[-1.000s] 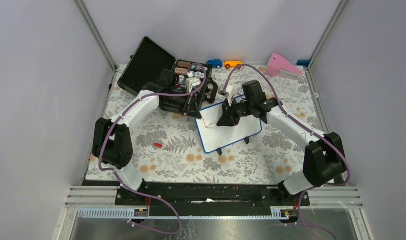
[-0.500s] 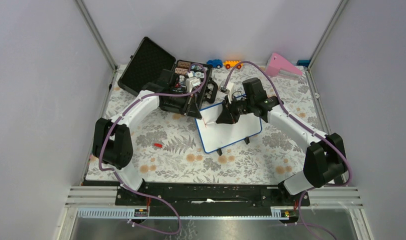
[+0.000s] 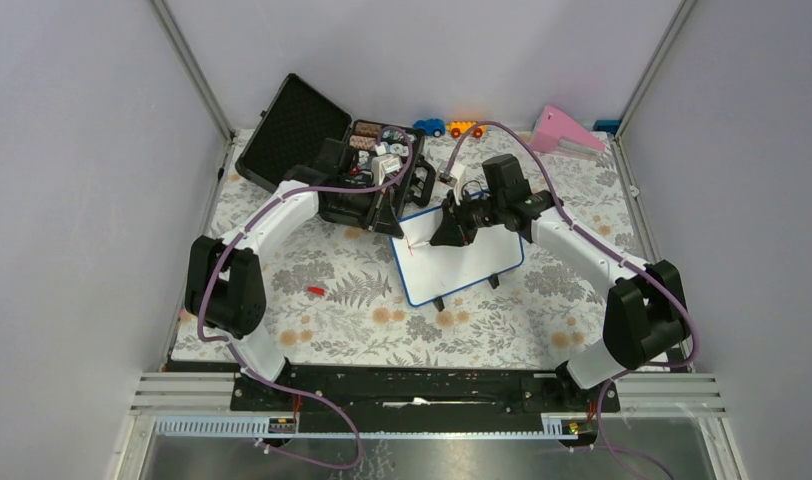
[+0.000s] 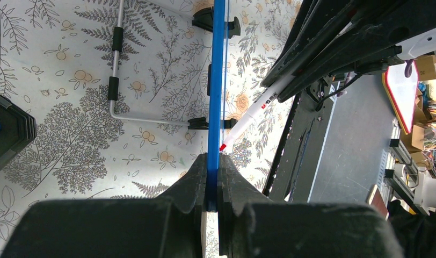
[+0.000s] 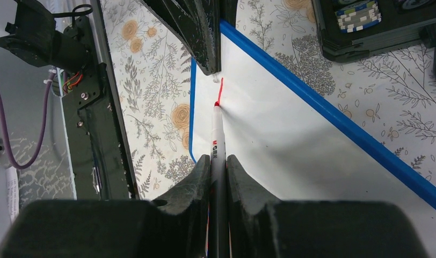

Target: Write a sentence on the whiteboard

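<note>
The whiteboard (image 3: 467, 262), white with a thin blue frame, stands tilted on the floral mat. My left gripper (image 3: 395, 226) is shut on the board's far-left corner, and in the left wrist view the blue frame edge (image 4: 218, 80) runs straight between my left gripper's (image 4: 212, 166) jaws. My right gripper (image 5: 218, 161) is shut on a white marker (image 5: 216, 137) whose red tip touches the whiteboard (image 5: 291, 140) near that corner. Of the sentence only one short red stroke (image 5: 220, 90) shows, just above the tip. In the top view my right gripper (image 3: 448, 233) hovers over the board's upper left.
An open black case (image 3: 317, 150) full of small items lies behind the board, partly beneath the left arm. Toy cars (image 3: 429, 127) and a pink object (image 3: 562, 130) sit at the back. A small red cap (image 3: 315, 290) lies on the mat to the left.
My right gripper with the marker has shifted slightly toward the board's far-left corner. The left gripper and the board have stayed put.
</note>
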